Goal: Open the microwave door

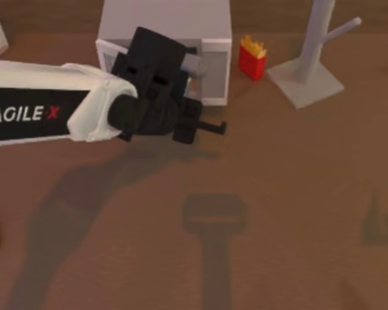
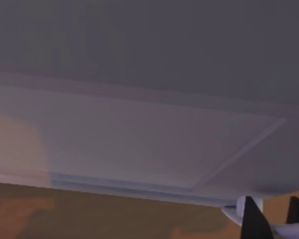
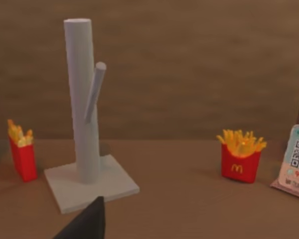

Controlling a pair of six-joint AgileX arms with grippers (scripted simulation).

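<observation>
**Left arm at the microwave front**

Brown wooden surface (image 1: 278, 194) carried the microwave (image 1: 168, 26) at the top view's far edge, left of centre. Left gripper (image 1: 210, 127) hung just before the microwave door (image 2: 139, 134), its jaws set slightly apart around the pale bar handle (image 2: 249, 211). Right gripper (image 3: 87, 221) showed only as a dark tip; whether open or closed could not be told. A fries carton (image 1: 251, 58) and white branched stand (image 1: 308, 64) stood right of the microwave
</observation>
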